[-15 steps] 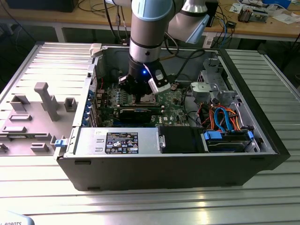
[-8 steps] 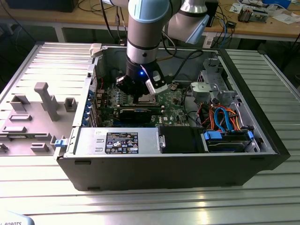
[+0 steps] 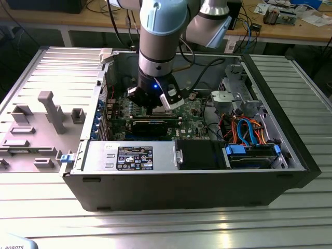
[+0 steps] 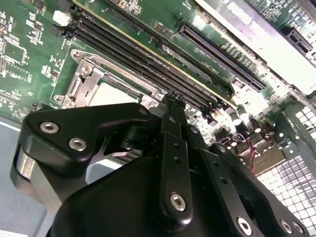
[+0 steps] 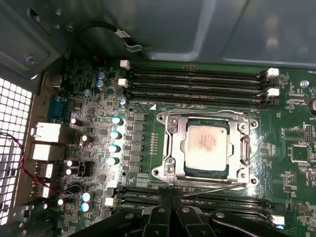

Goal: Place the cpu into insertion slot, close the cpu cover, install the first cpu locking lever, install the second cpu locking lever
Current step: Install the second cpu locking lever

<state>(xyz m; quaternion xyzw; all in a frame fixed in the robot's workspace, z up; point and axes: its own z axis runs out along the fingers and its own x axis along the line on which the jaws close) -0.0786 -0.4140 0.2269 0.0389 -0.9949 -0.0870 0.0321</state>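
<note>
The cpu, a silver-grey square, lies flat in the insertion slot on the green motherboard. The cpu cover, a silvery frame, lies down around it, and the chip's top shows through its window. A thin wire locking lever runs along the socket's edge nearest the gripper, slanting to the black fingertips. My gripper sits at that edge, over the memory slots, its fingers together. The second wrist view shows the cpu and cover just past the gripper. In the exterior view the gripper reaches down inside the open computer case.
Long black memory slots flank the socket on both sides. A black graphics card lies in front of the gripper, with the power supply nearer the camera. Blue and orange cables fill the exterior view's right. Case walls enclose the board.
</note>
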